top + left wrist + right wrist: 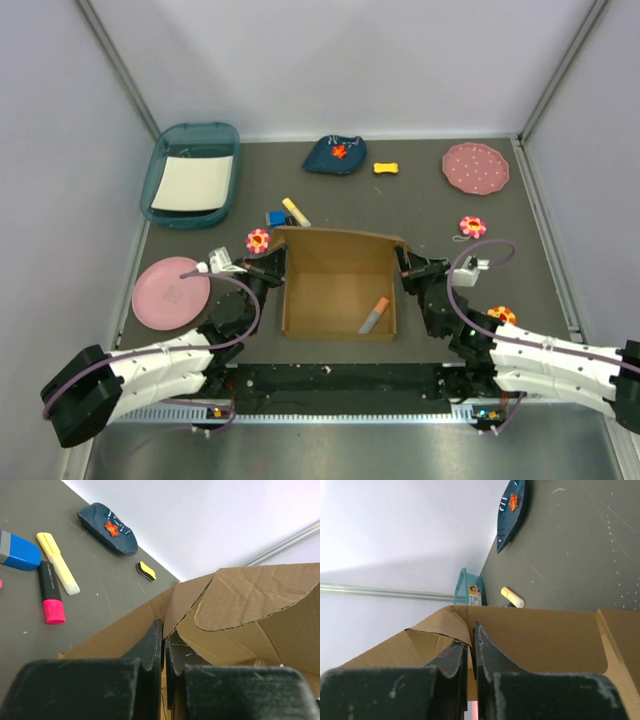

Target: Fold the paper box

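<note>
Left jaws: narrow, clamped on the top edge of the left wall of the paper box, cardboard pinched between the fingers. Right jaws: likewise narrow, clamped on the right wall, cardboard between the fingers.

Box position: middle of the desk, close to the near edge, between the two arms. Open at the top, side walls upright, a rounded flap at the far side bent inward. Orange-tipped marker lying on the box floor, near the right front corner.

Around the box: flower toy just beside the far left corner; yellow highlighter and blue eraser beyond the far wall; pink plate to the left.

Step in hand, as judged: holding both side walls upright. Walls formed; closure not yet done.

Next move, as judged: pin one wall, free the other side, fold the remaining flaps inward and seat tabs in slots. Light grip advised, to avoid creasing the cardboard. Possible obstruction: the marker inside.
</note>
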You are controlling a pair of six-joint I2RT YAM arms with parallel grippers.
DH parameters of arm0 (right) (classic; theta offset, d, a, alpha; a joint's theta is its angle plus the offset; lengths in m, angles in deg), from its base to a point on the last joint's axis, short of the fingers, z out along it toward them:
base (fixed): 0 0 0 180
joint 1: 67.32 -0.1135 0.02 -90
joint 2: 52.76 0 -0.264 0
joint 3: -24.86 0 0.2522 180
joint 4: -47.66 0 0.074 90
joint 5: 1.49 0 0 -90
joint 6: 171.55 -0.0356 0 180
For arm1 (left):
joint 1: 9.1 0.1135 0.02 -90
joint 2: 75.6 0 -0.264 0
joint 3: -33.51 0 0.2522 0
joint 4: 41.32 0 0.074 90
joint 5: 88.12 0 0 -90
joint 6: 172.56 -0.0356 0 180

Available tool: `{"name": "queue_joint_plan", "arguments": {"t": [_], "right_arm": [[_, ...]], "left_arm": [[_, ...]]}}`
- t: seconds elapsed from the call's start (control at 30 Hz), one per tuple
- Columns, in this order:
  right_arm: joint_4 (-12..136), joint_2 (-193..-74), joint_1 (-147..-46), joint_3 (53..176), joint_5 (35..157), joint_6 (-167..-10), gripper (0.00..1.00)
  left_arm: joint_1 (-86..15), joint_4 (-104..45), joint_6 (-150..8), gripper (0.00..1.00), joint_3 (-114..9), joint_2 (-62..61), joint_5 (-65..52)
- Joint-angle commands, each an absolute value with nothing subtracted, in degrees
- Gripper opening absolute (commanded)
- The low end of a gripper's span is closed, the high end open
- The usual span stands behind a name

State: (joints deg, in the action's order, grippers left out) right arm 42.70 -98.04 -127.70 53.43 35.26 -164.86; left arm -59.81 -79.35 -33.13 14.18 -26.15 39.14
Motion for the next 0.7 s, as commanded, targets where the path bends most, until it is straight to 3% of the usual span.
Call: {"name": "queue_joint_plan", "arguments": {"t": [0.0,0.33,0.5,0.67], "right_arm": [[74.9,-101.5,-131.0,44.2,51.2,-163.4,0.0],[72.9,-101.6,-131.0,41.3,50.4,-165.5,0.0],[64.5,-110.7,-131.0,40.6,50.3,-165.5,0.0],[65.5,-115.7,-134.5,42.4,51.1,-169.2,0.0]], "left_arm": [[-66.0,-68.2,-30.6,0.0,21.2,-21.6,27.2],[-67.4,-64.6,-31.8,0.0,24.6,-23.4,34.2],[-67.4,-72.6,-33.9,0.0,23.9,-13.5,33.6],[-68.6,-80.3,-31.3,0.0,25.3,-5.7,31.1]]}}
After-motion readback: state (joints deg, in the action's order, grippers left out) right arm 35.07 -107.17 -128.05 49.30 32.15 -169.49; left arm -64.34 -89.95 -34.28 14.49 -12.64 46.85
